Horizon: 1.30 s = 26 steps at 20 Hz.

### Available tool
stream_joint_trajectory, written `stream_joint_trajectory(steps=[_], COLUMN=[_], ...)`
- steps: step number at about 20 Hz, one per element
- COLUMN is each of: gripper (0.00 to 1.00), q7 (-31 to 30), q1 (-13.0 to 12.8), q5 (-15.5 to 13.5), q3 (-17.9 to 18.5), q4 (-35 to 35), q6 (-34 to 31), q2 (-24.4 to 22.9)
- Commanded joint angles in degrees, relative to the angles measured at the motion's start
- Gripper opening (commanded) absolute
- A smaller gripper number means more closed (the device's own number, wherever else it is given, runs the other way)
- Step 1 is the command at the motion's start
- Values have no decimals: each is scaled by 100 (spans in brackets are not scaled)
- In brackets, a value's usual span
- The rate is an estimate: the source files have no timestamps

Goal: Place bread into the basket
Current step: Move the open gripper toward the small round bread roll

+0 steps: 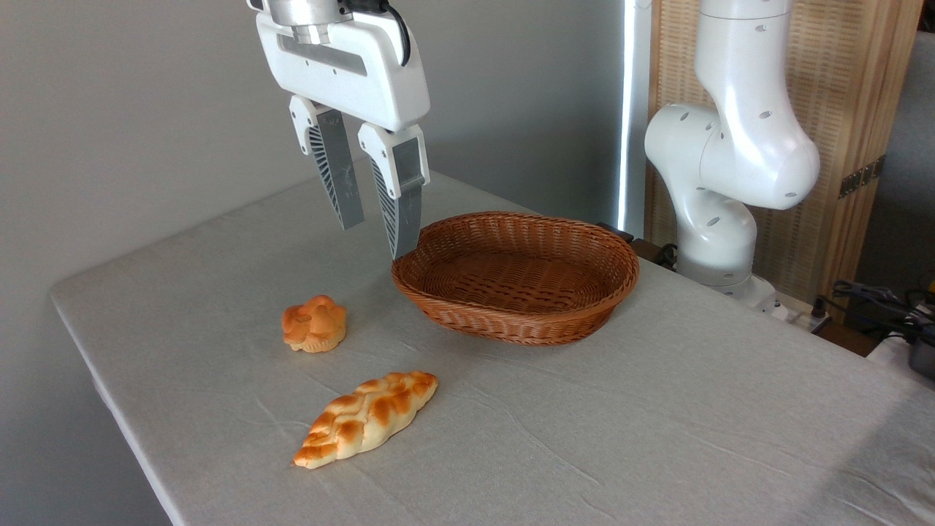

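The bread [315, 324] — a small round knotted bun with an orange-brown glazed top and a paler base — sits on the table [657, 409] left of centre in the frame, resting upright on the grey cloth with nothing touching it. Just below and slightly right of it, toward the lower middle of the frame, lies a longer braided loaf [367, 418], golden with pointed ends, angled from lower left to upper right; the two pieces are near each other but apart.

To the right of the bun, at the centre of the frame, stands the basket [577, 321] — a shallow oval of reddish-brown wicker, much wider than the bun, with nothing inside it. A clear strip of cloth separates the bun from the basket's left rim.

Above both, in the upper middle of the frame, the gripper [378, 230] hangs in the air with its two ribbed grey fingers [332, 168] pointing down and spread apart, holding nothing. The right-hand fingertip appears in the picture just over the basket's left rim; whether it is truly above the rim or nearer the camera cannot be told. The gripper is well above the bun and up and to the right of it.

At the upper right of the frame the white arm base [730, 161] rises from behind the table's far edge, in front of a wooden slatted screen [847, 88]. A plain grey wall [146, 109] fills the left background.
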Motion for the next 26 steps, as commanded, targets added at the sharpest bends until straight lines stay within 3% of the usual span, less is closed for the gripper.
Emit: stream_joint_trajectory(steps=[1,13,16,19,20,22,26], gripper=[100,100,100,100,100,100,100], q7=[-16,-60,-77,-86,-112,-112,-77], q1=[-45,-54,-89,-483,-511,-598,-678], q5=[-88,-79,-79,-123,-141,-176,-79], q3=[-24,-24,-226,-244,-253,-410,-823], q4=[-20,-91,-450,-1398,-1496,-1619,-2182], q6=[-105,-141,-10,840,921,1149,2579], q2=[59,32,-186,-687,-732,-671,-417])
